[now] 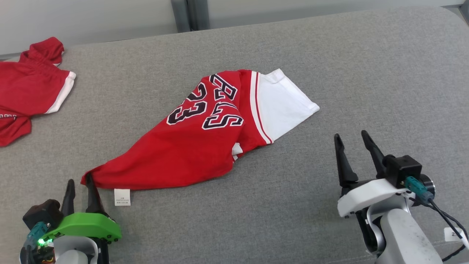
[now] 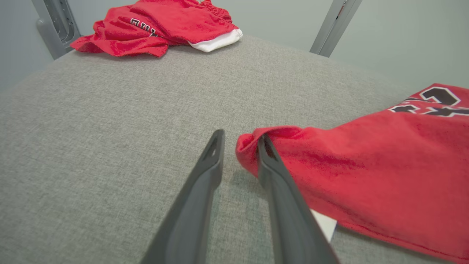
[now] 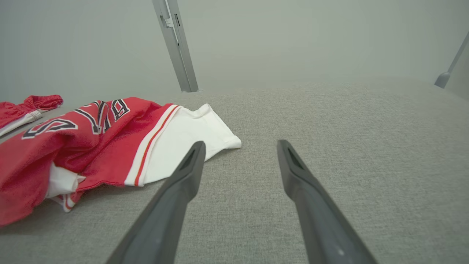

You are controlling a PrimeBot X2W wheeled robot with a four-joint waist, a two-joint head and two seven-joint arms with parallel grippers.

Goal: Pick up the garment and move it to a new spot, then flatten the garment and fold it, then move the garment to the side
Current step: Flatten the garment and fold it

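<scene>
The garment (image 1: pixel 190 146) is a red jersey with black "23" lettering and a white sleeve, lying crumpled in the middle of the grey padded surface (image 1: pixel 348 66). Its near-left corner is drawn to a point beside my left gripper (image 1: pixel 79 179). In the left wrist view that corner of the garment (image 2: pixel 366 176) rests against the right finger, and the left gripper (image 2: pixel 240 139) stands open with its jaws apart. A white care tag (image 1: pixel 122 197) lies under the hem. My right gripper (image 1: pixel 350 134) is open over bare fabric, to the right of the white sleeve (image 3: pixel 190 135), touching nothing.
A second red garment with white trim (image 1: pixel 25 88) lies bunched at the far left edge, also in the left wrist view (image 2: pixel 161 25). Grey upright posts (image 3: pixel 176 44) stand behind the surface. Open grey surface stretches to the right and back.
</scene>
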